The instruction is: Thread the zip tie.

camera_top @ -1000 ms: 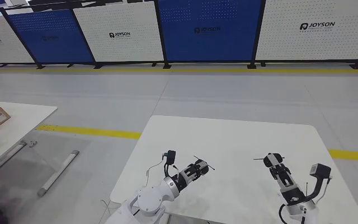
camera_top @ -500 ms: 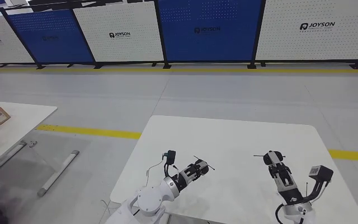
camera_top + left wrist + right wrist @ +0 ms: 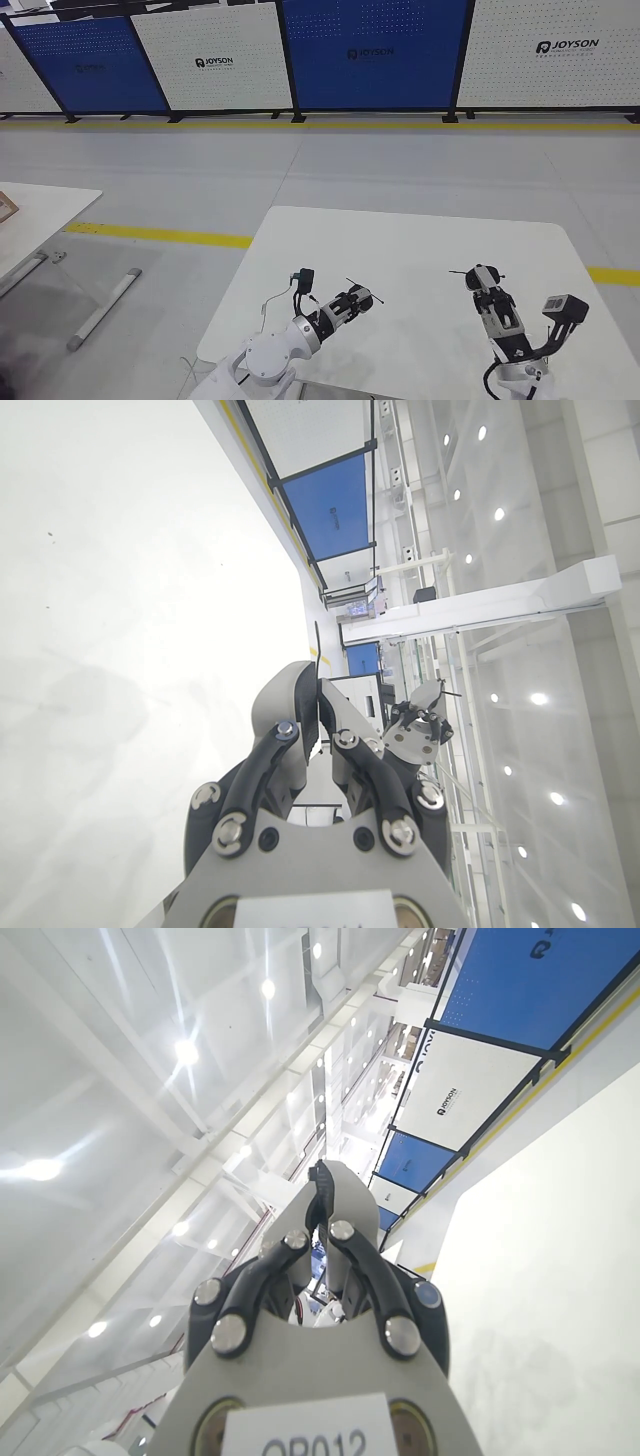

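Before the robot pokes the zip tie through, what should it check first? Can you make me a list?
1. Left gripper's jaws shut on the black strip: ok.
2. Right gripper's jaws shut on the zip tie: ok.
3. Strip and tie close enough to thread: not ok, the grippers sit far apart over the table.
4. Strip tip aimed at the tie's head: cannot tell, too thin to see.
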Tool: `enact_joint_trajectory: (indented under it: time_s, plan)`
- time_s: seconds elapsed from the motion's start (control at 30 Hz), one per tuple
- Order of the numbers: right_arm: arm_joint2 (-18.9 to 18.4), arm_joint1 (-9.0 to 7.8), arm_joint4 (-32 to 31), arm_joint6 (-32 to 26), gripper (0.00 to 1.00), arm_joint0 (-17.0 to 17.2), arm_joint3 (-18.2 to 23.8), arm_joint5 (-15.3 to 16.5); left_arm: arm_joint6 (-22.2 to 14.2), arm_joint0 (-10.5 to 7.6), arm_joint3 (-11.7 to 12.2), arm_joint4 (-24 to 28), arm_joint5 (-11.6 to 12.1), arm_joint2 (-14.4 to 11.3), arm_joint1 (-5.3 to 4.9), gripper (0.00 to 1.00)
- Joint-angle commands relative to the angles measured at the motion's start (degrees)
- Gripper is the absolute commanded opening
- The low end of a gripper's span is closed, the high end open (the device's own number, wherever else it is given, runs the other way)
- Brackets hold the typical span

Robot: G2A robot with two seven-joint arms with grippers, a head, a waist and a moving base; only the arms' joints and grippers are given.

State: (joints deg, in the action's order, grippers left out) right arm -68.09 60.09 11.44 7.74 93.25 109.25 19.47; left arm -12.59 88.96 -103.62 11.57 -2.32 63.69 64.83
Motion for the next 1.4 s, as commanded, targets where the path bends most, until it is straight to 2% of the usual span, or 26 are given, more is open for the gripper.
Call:
enact_joint_trajectory:
  time_s: [0.0, 0.13, 0.33, 0.4, 0.5, 0.8, 0.93, 1.0, 1.13, 1.23, 1.27, 1.37]
  plan:
    - [-0.5, 0.07, -1.9, 0.9, 0.00, 0.0, -1.1, -0.7, 0.0, 0.00, 0.0, 0.0, 0.0, 0.0, 0.00, 0.00]
    - [-0.9, 0.24, -6.7, 1.0, 0.00, 0.9, -3.8, -1.6, 0.0, 0.00, 0.0, 0.0, 0.0, 0.0, 0.00, 0.00]
    - [-2.6, 0.18, -13.9, -0.3, 0.00, 2.3, -5.3, -3.7, 0.0, 0.00, 0.0, 0.0, 0.0, 0.0, 0.00, 0.00]
    - [-3.9, 0.10, -13.7, -1.1, 0.00, 2.9, -5.1, -3.3, 0.0, 0.00, 0.0, 0.0, 0.0, 0.0, 0.00, 0.00]
    - [-5.7, 0.03, -9.1, -3.8, 0.00, 3.7, -4.3, -1.8, 0.0, 0.00, 0.0, 0.0, 0.0, 0.0, 0.00, 0.00]
    - [-5.7, 0.03, -9.1, -3.8, 0.00, 3.7, -4.3, -1.8, 0.0, 0.00, 0.0, 0.0, 0.0, 0.0, 0.00, 0.00]
    - [-6.4, 0.03, -11.3, -5.9, 0.00, 3.5, -3.9, -8.5, 0.0, 0.00, 0.0, 0.0, 0.0, 0.0, 0.00, 0.00]
    - [-6.8, 0.03, -11.5, -7.0, 0.00, 3.9, -3.2, -10.2, 0.9, -0.24, 0.0, -1.3, 0.1, -0.5, 0.09, 0.00]
    - [-8.3, -0.23, -14.2, -10.7, 0.00, 5.4, -1.7, -12.9, 6.3, -1.25, -0.5, -6.2, 0.1, -3.7, 0.75, 0.00]
    - [-8.9, -0.30, -14.8, -12.5, 0.00, 6.5, -0.6, -13.2, 9.9, -2.63, -0.4, -10.4, -0.9, -5.7, 1.22, 0.00]
    - [-9.1, -0.29, -13.3, -14.0, 0.00, 6.9, -0.2, -12.3, 11.2, -3.15, -0.4, -11.6, -1.2, -6.6, 1.48, 0.00]
    - [-9.3, -0.28, -11.9, -14.9, 0.00, 7.0, -0.2, -11.7, 12.7, -4.06, -0.2, -13.1, -1.9, -8.1, 1.88, 0.00]
